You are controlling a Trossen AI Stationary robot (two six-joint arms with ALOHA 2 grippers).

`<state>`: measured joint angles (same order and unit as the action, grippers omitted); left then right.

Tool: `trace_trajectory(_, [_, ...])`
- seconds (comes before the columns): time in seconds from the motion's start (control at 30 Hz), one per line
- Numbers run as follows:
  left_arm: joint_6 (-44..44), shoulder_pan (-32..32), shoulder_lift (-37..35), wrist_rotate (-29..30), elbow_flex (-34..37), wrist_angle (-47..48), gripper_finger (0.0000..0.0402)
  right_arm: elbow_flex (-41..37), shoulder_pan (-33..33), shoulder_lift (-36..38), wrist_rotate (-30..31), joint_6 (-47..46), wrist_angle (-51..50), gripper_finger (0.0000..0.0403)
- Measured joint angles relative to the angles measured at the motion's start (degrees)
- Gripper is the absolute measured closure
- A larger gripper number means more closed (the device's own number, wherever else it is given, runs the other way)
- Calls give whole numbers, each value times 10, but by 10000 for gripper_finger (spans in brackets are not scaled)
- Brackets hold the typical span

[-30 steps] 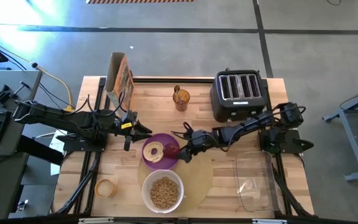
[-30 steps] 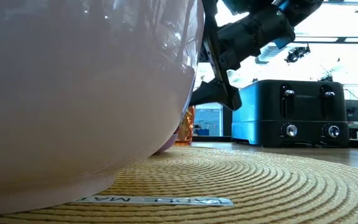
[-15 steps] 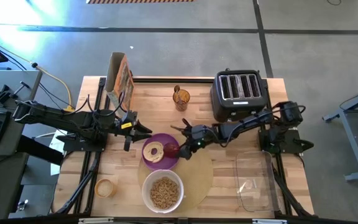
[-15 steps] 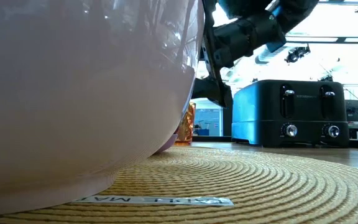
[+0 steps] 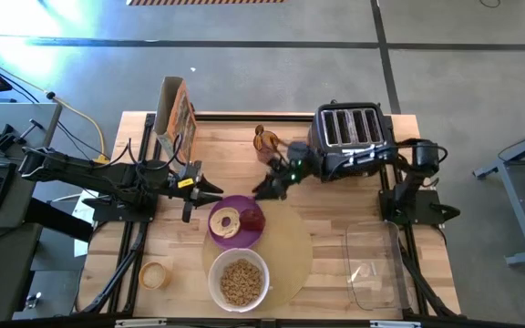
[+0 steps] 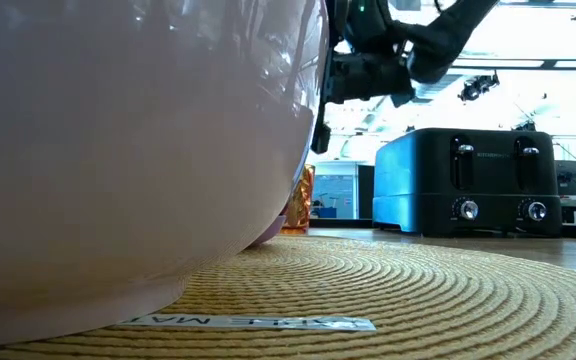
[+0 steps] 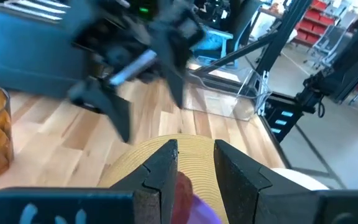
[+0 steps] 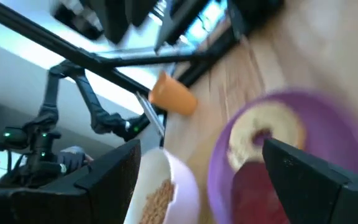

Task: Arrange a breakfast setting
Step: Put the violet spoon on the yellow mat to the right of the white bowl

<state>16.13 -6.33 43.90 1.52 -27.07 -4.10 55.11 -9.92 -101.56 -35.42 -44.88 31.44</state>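
Observation:
A small purple plate (image 5: pixel 237 221) lies on the far left part of the round tan mat (image 5: pixel 285 255), with a bagel (image 5: pixel 225 221) and a red apple (image 5: pixel 252 219) resting on it. On the mat's near side stands the white bowl (image 5: pixel 238 281), holding brown cereal (image 5: pixel 238 283). My right gripper (image 5: pixel 264 188) hangs open just beyond the plate's far side, above the wood, touching nothing. My left gripper (image 5: pixel 211 192) waits left of the plate, its fingers (image 7: pixel 160 177) a narrow gap apart with nothing between them. A brown spoon stands in the amber glass.
A black toaster (image 5: pixel 349 132) stands at the far right, with my right arm passing in front of it. An amber glass (image 5: pixel 264 141) and a cereal box (image 5: pixel 176 114) stand along the far edge. A clear container (image 5: pixel 372 269) lies near right, a small tan cup (image 5: pixel 154 274) near left.
My right gripper, open throughout, has drawn back from the apple on the plate, swinging toward the table's far edge and a little up while turning. The apple, bagel and plate have stayed where they were.

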Motion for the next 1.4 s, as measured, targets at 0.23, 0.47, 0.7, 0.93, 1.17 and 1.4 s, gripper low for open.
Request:
trace_trajectory(0.23, [-51,8,0,27,0,-3,307,0,-79,0,-41,81,24,86])
trace_trajectory(0.47, [-59,45,-1,37,0,-31,307,0,-114,0,-34,159,67,86])
trace_trajectory(0.7, [-94,80,-1,37,0,-31,307,0,-120,0,53,165,140,86])
trace_trajectory(0.93, [-108,108,-1,36,0,-31,307,0,-134,0,90,91,131,86])
trace_trajectory(1.17, [-108,126,-1,36,0,-31,307,0,-133,0,84,126,121,86])
trace_trajectory(1.4, [-108,139,-1,6,0,-31,307,57,-148,0,47,213,79,86])
